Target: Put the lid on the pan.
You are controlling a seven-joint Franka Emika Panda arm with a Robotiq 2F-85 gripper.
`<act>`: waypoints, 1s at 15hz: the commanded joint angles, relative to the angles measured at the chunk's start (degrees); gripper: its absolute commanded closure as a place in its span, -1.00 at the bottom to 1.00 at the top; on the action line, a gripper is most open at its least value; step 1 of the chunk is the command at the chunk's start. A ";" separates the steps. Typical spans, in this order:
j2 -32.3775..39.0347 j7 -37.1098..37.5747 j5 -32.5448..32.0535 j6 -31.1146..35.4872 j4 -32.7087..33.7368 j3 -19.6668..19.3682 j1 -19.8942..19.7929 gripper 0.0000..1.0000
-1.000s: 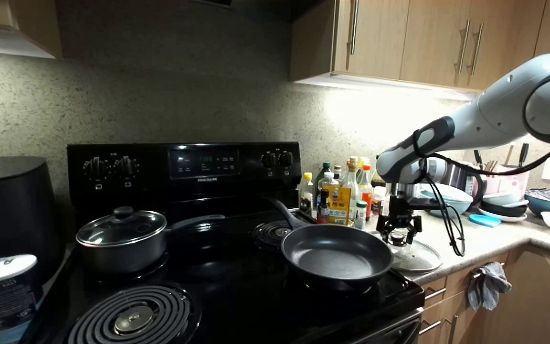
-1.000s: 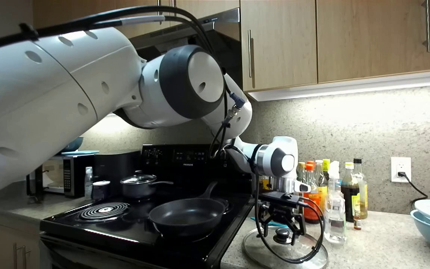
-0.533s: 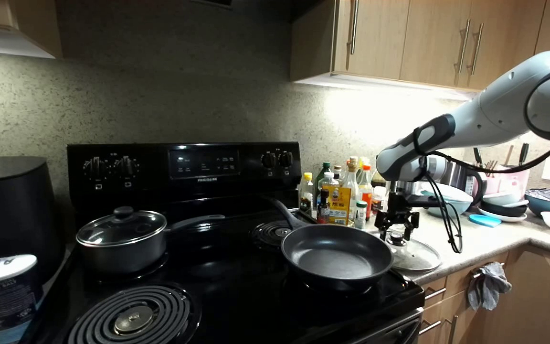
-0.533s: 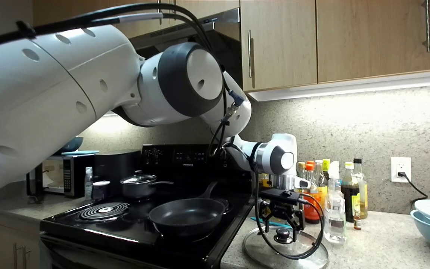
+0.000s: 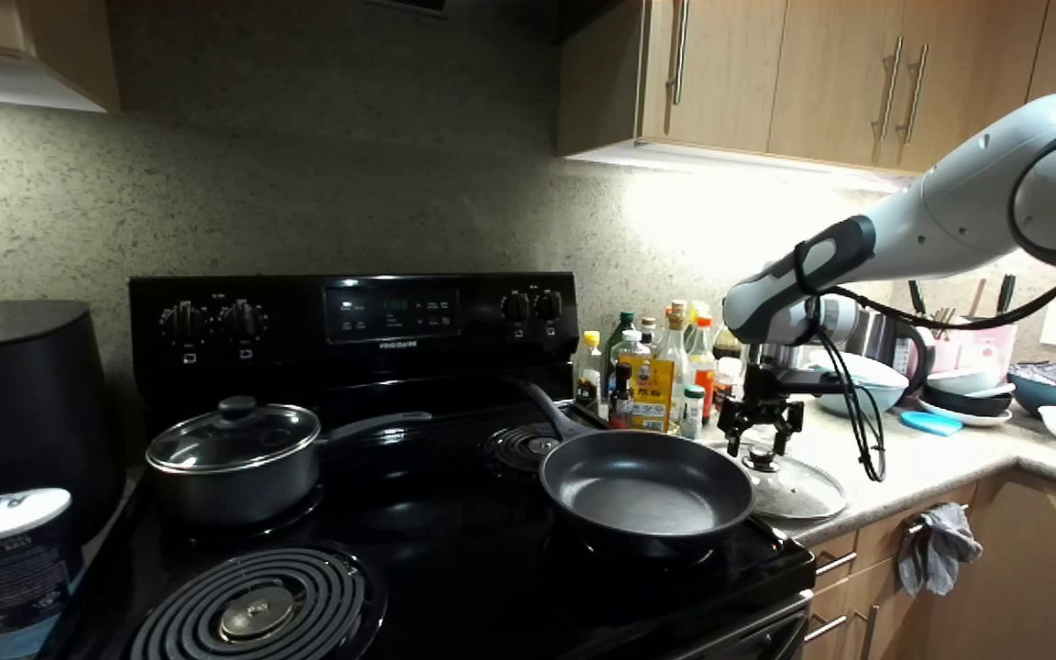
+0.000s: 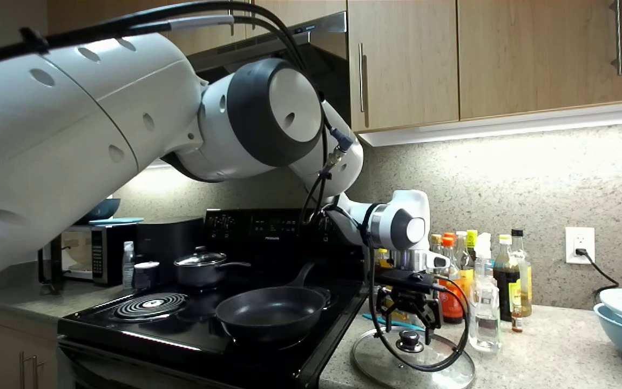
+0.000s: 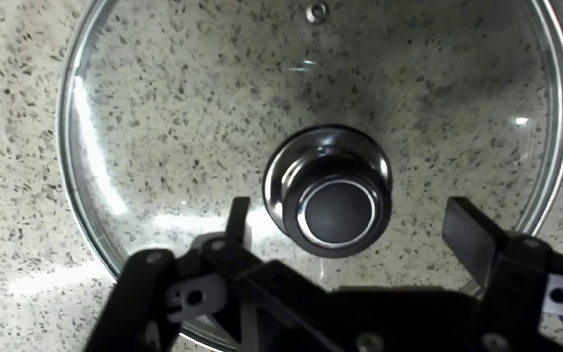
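The glass lid (image 7: 188, 127) with a metal rim lies on the counter right beside the stove, its black knob (image 7: 340, 212) pointing up. Directly above that knob hovers my gripper (image 7: 347, 210); in the wrist view the knob appears between the widely parted fingers (image 7: 469, 237), with space on both sides. Nothing is held. In both exterior views the gripper (image 5: 756, 451) hangs downward, fingertips around or just above knob height. The black frying pan (image 5: 647, 500) sits uncovered on a stove burner, handle toward the back; it also shows in an exterior view as the wide pan (image 6: 270, 316).
A covered pot (image 5: 235, 472) stands on another burner. Several bottles (image 6: 454, 270) and a clear spray bottle (image 6: 485, 302) are close behind the lid. Bowls (image 5: 867, 390) stand farther along the counter. A looped cable (image 6: 451, 362) dangles from the wrist over the lid.
My gripper has risen a little above the lid over the last second, its fingers still apart. Lid and pan remain about where they were.
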 commanded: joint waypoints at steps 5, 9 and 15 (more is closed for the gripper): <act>2.81 0.57 -0.03 -2.44 2.98 0.38 -1.50 -0.50; 3.16 0.69 -0.37 -3.08 4.16 0.23 -1.50 -0.09; 3.48 0.93 -0.93 -4.02 5.60 -0.01 -1.11 0.33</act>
